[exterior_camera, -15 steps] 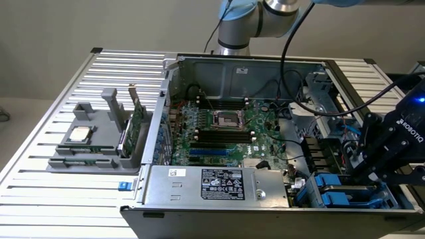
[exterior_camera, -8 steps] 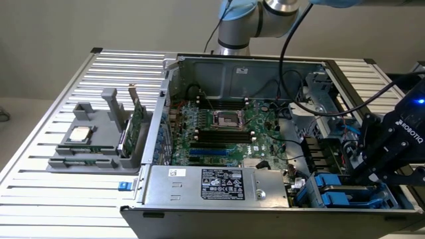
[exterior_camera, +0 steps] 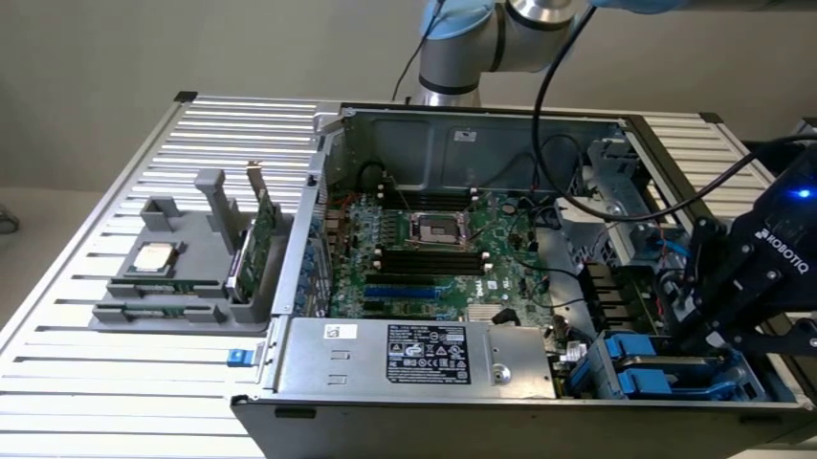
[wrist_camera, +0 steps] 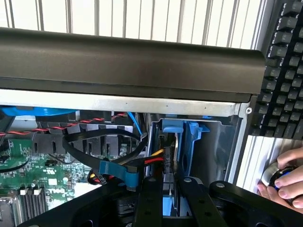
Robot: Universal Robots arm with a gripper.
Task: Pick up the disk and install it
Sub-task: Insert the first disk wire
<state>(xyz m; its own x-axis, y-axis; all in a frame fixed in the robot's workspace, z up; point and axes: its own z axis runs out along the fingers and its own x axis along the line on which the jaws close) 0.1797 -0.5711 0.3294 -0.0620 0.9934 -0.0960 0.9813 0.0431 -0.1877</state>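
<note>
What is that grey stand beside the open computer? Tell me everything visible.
The grey stand looks like matte plastic, a low block with raised posts and slots. It rests flat on the slatted table, at the exterior view's left of the computer case. A square silver chip lies in a recess; a green card stands on edge in a slot.

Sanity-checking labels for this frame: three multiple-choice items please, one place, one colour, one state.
1. Where is the pincer?
A) over the grey holder
B) above the processor socket
C) among the drive carriers, the exterior view's right

2. What colour are those carriers?
A) blue
B) red
C) yellow

3. The computer case is:
A) shut
B) open, board exposed
C) missing its board

Answers: 1 C, it reaches down beside the carriers; 2 A, blue plastic shows in both views; 3 B, the board lies in plain sight.
</note>
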